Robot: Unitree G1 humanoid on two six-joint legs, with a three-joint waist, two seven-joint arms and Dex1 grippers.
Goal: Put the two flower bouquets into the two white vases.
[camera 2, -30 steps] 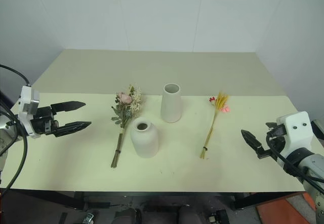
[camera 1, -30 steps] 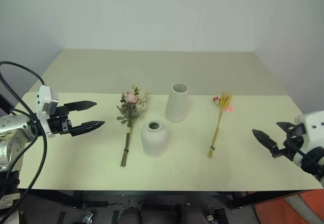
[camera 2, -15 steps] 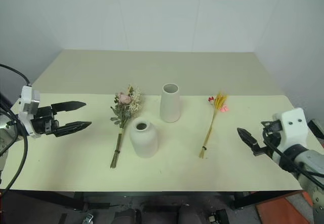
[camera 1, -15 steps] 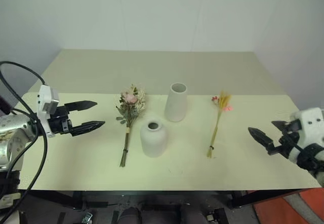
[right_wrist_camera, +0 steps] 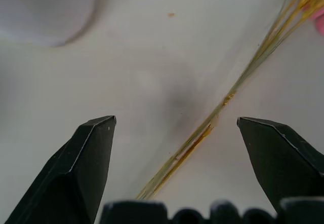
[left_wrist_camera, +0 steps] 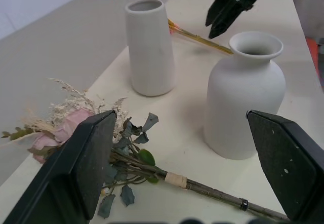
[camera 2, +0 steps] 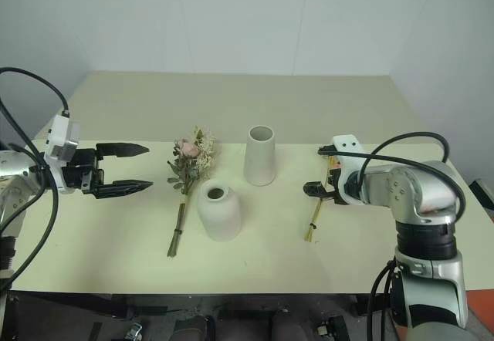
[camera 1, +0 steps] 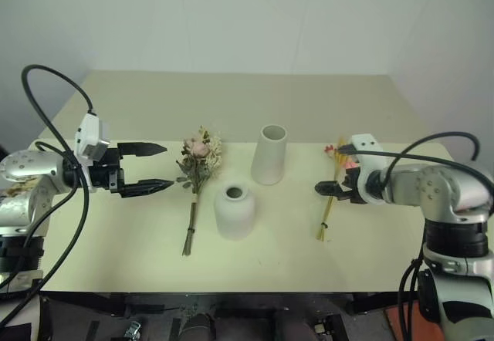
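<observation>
Open right tool (camera 2: 319, 173) over wheat bundle (camera 2: 322, 195)

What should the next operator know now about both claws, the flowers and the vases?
Left claw: open, empty, beside the rose bouquet, not touching it.
Right claw: open, empty, low over the stems of the wheat bundle; the right wrist view shows the stems between its fingers, not gripped.
Both bunches lie flat on the table. The tall vase and the short vase stand upright between them, empty.
Done: nothing placed. Left: grasp each bunch and put one into each vase.
</observation>
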